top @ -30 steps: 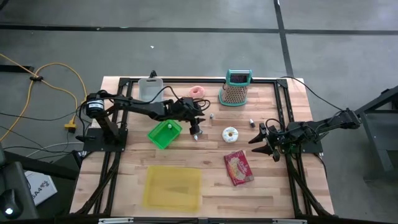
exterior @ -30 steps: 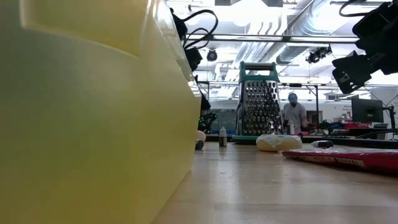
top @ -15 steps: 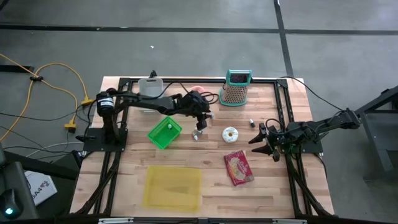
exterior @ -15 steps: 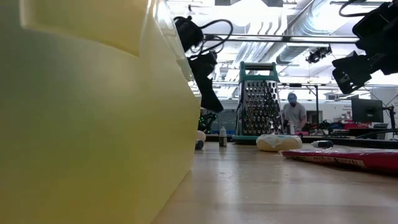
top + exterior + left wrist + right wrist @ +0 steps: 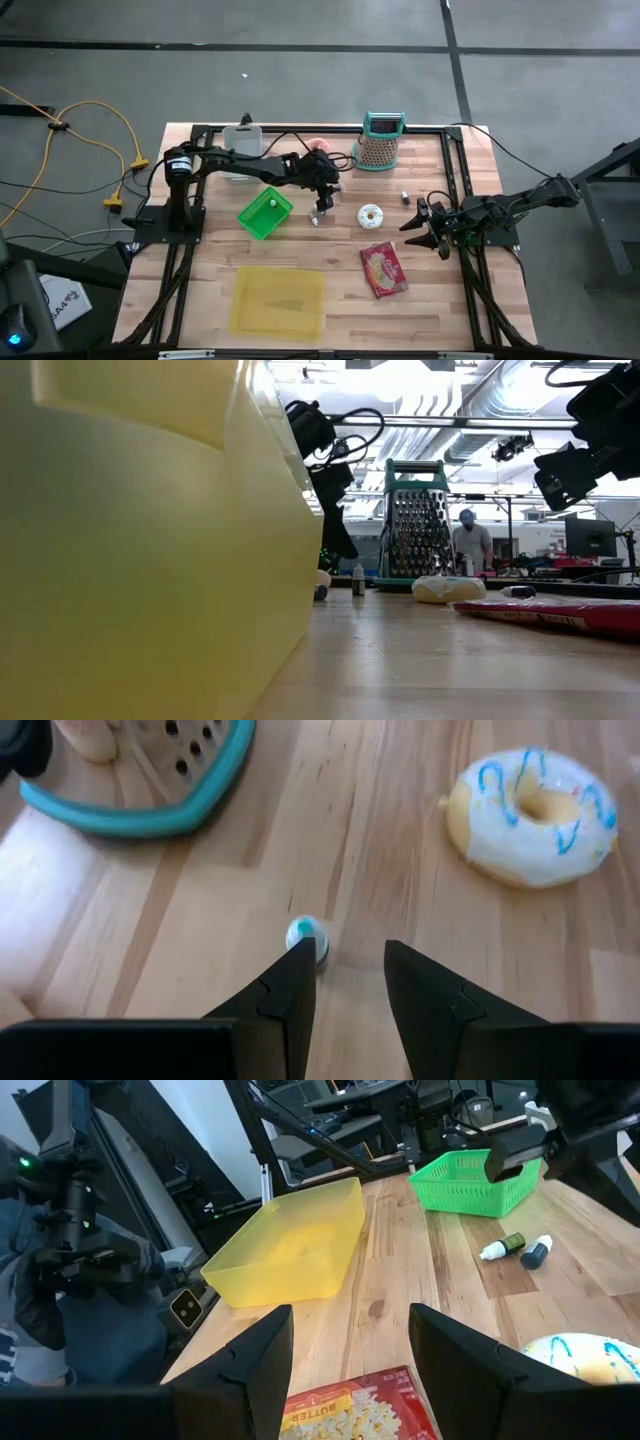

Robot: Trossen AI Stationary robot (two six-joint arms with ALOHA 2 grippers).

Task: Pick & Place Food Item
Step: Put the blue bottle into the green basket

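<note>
A white donut with blue icing (image 5: 530, 815) lies flat on the wooden table (image 5: 330, 250), also seen in the high view (image 5: 371, 214). My left gripper (image 5: 350, 960) stands open short of it, slanting down, with nothing between its fingers (image 5: 322, 205). A small white and blue bottle (image 5: 305, 934) stands just past one fingertip. A red popcorn packet (image 5: 384, 268) lies flat nearer the front. My right gripper (image 5: 350, 1350) waits open at the table's right side (image 5: 425, 225).
A metal grater with a teal base (image 5: 380, 142) stands at the far edge. A green basket (image 5: 265, 213) sits left of my left gripper, a yellow tray (image 5: 278, 300) lies at the front left. Another small bottle (image 5: 404, 196) stands right of the donut. A white container (image 5: 240, 140) sits far left.
My left gripper has gone toward the table's right edge, nearer the donut, and has sunk and tipped further down. Its fingers have kept the same gap.
</note>
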